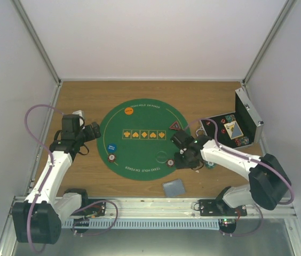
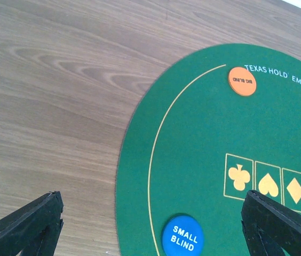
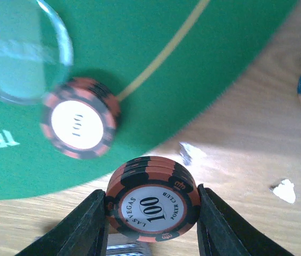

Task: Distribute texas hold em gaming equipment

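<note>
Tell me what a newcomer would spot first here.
The round green Texas Hold'em mat fills the middle of the wooden table, with an orange Big Blind disc and a blue Small Blind disc near its left rim. The right gripper is clamped on a stack of red-and-black 100 chips just off the mat's edge. An open silver case stands at the far right.

A round green felt mat (image 1: pixel 124 152) lies on the wooden table (image 1: pixel 86 93), a silver case (image 1: pixel 248 113) (lid up) right of it
</note>
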You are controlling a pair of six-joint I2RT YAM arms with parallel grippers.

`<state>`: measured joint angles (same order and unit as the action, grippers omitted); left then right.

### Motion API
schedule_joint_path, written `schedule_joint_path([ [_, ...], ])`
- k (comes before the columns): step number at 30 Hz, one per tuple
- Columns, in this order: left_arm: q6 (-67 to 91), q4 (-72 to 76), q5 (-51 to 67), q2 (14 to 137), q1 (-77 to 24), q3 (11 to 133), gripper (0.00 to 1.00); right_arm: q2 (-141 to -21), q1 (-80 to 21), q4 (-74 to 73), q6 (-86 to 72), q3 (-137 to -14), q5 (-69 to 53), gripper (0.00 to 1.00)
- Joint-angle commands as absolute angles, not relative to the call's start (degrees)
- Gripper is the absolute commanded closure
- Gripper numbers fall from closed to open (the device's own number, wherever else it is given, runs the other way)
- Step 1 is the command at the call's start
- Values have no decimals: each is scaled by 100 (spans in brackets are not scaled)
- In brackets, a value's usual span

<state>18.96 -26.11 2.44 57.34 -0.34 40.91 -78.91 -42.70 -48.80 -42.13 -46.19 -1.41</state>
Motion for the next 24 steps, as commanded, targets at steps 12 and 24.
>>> schedule_joint_path([
  [12, 1881, -2403, 224, 5741, -58, 4087, 7, -9990, -3973, -4564, -2605, -7211, -184, 66],
  [24, 1959, -2526, 264, 5516, -58, 4015, 8, -12580, -3278, -4700, -1652, -10298, -290, 66],
])
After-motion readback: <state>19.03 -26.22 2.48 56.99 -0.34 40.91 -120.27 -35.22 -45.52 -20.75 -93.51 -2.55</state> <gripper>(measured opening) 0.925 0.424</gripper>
